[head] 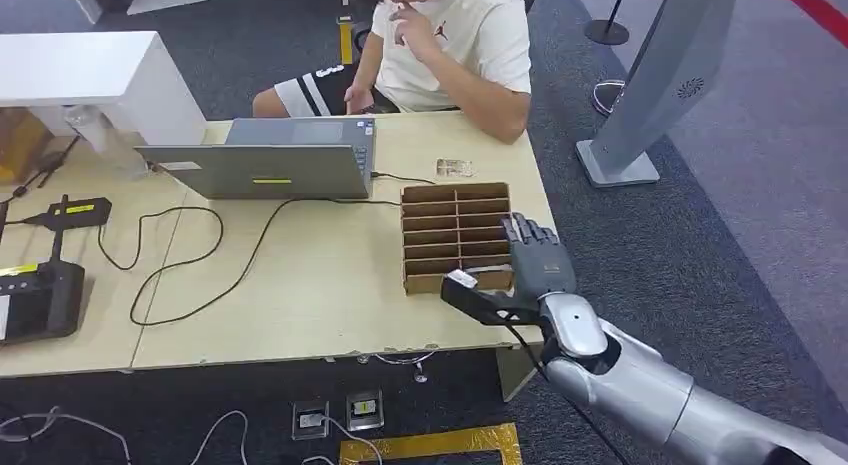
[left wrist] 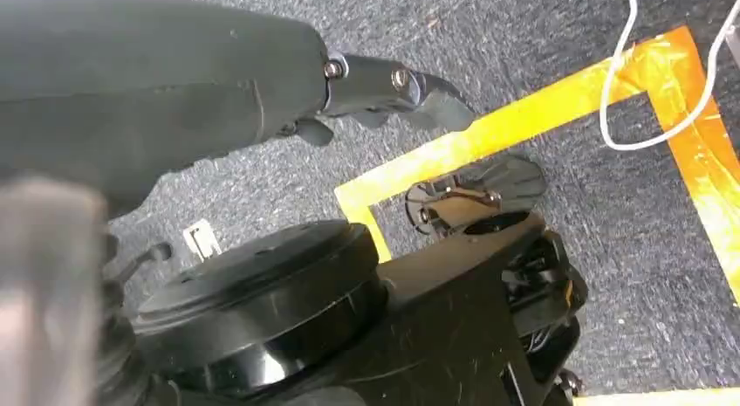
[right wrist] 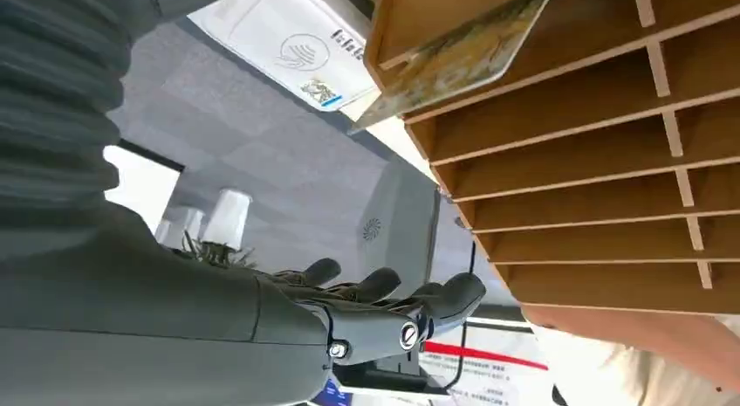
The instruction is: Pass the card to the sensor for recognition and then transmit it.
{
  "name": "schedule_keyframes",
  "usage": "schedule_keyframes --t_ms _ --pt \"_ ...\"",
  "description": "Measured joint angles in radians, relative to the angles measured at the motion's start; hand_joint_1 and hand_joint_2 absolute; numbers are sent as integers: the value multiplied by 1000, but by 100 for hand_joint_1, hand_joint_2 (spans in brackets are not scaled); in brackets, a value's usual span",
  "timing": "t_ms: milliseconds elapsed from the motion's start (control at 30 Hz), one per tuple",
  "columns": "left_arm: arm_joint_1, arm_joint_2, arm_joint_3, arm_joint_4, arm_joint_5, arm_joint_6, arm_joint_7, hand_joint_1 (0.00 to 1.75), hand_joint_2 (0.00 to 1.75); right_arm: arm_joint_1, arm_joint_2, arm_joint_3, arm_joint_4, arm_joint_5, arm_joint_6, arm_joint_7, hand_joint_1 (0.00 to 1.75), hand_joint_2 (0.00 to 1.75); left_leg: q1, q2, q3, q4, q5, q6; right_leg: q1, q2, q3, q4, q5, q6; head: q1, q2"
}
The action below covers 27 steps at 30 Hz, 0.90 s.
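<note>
The right hand (head: 530, 270), fingers apart and empty, hovers at the near right corner of the wooden slotted card rack (head: 456, 235). A card (right wrist: 454, 61) leans in an end slot. The left hand (left wrist: 384, 92) hangs, fingers loosely extended, holding nothing.

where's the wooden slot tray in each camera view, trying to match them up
Head view: the wooden slot tray sits on the table's right part, right of the laptop, with the right hand at its near right corner.
Left wrist view: not in it; this camera faces the carpet.
Right wrist view: the tray's dividers cover the upper right of the picture, beyond the fingers.
Shared landmark: the right hand, beside the tray in both views.
</note>
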Motion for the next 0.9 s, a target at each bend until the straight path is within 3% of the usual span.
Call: schedule_keyframes --t_ms 900 --pt "-7 2 0 1 9 0 0 0 175 4 19 28 3 3 12 -14 0 175 0 0 0 0 0 0 0 -1 0 0 0 0 0 0"
